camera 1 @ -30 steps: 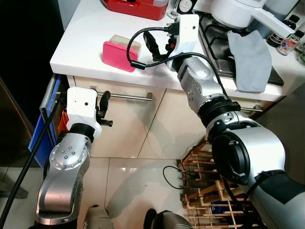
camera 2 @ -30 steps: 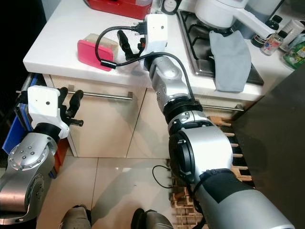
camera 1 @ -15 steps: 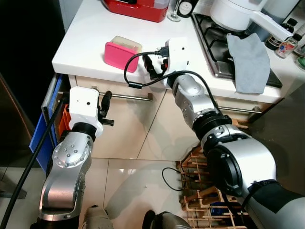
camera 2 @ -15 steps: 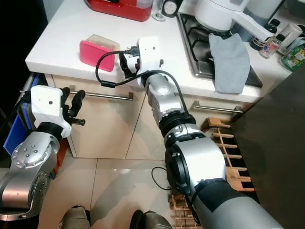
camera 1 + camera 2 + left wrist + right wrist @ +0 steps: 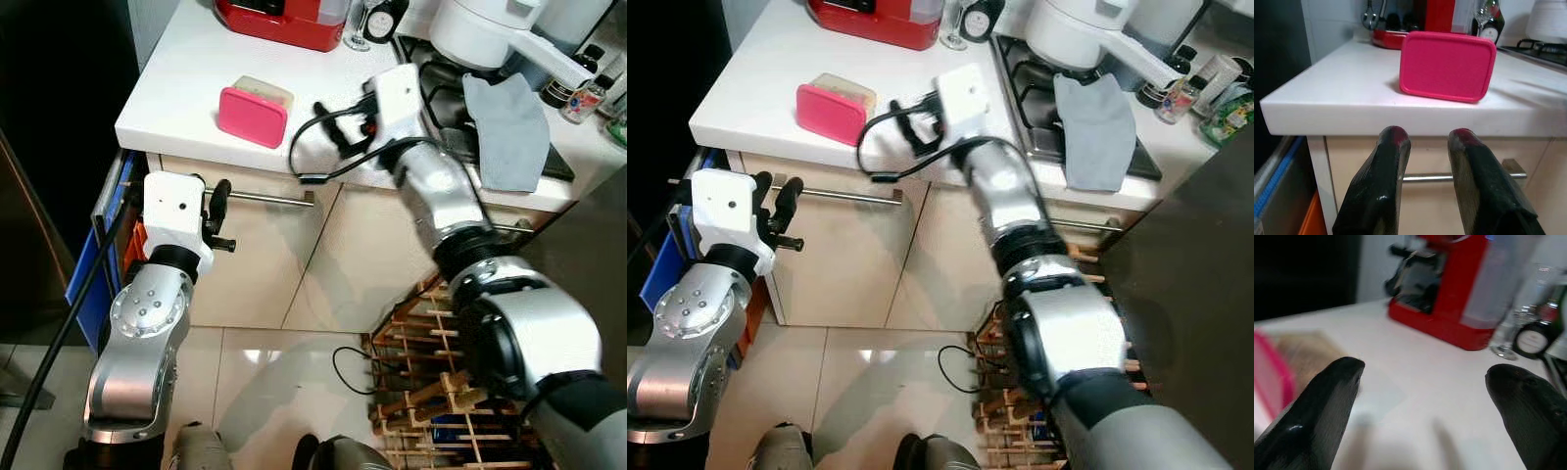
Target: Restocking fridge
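A pink-lidded food container [image 5: 253, 115] lies on the white counter [image 5: 176, 93]; it faces the left wrist view as a pink box [image 5: 1447, 66]. My right gripper [image 5: 331, 125] hovers over the counter just right of the container, open and holding nothing. Its two fingers [image 5: 1327, 406] stand wide apart in the right wrist view, with the container [image 5: 1271, 377] off to one side. My left gripper [image 5: 777, 182] is held below the counter edge in front of the drawer handle [image 5: 263, 199]. Its fingers [image 5: 1388, 166] are a narrow gap apart, with nothing between them.
A red appliance [image 5: 279, 15] and a glass [image 5: 358, 24] stand at the back of the counter. A grey cloth [image 5: 509, 122] drapes over the stove at the right. A wooden rack [image 5: 421, 392] sits on the floor at the right, and a blue crate [image 5: 98, 245] at the left.
My right arm has swung to the right and its gripper has drawn a little away from the pink container. The left arm stays where it was.
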`<state>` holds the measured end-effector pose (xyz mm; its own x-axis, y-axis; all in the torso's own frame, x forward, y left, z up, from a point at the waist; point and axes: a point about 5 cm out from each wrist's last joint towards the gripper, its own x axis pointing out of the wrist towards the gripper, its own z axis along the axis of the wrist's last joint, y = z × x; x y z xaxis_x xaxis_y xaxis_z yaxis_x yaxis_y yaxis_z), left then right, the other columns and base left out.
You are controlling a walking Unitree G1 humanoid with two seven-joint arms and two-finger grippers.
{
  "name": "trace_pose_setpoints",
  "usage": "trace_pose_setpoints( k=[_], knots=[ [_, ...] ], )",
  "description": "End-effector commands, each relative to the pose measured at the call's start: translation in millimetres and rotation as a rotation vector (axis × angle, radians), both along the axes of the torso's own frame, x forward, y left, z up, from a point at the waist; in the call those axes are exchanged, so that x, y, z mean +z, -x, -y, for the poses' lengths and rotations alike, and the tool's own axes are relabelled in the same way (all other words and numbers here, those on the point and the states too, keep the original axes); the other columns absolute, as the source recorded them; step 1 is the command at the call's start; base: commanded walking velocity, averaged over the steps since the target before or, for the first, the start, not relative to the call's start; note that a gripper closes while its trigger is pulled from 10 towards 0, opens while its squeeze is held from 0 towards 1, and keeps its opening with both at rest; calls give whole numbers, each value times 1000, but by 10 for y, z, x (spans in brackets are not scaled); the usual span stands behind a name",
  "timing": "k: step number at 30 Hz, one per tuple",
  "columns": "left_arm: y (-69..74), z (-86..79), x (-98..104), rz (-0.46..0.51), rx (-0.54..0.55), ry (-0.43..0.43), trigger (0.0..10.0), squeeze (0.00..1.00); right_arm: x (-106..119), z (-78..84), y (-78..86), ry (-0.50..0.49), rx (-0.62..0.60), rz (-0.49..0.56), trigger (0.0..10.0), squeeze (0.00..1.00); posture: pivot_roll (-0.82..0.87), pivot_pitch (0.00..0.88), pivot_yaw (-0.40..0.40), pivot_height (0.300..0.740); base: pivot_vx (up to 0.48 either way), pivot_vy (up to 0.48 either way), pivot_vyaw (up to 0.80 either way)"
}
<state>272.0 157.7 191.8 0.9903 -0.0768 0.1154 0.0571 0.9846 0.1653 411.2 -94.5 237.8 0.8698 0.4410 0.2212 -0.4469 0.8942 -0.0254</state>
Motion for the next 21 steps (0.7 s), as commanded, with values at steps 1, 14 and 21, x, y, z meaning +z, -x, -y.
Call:
trace_pose_setpoints(
  k=[1,14,21],
  knots=[
    [-33,15,72,49,12,-1,10000,0,26,176,0,-92,-91,23,10000,0,251,34,-209,740,0,0,0],
    [-194,352,310,190,-138,-282,10000,0,-594,285,619,-140,-360,194,10000,0,168,0,-50,740,0,0,0],
    [-368,267,307,149,-181,-293,10000,0,-610,213,627,-227,-403,139,10000,0,134,0,41,740,0,0,0]
  ],
)
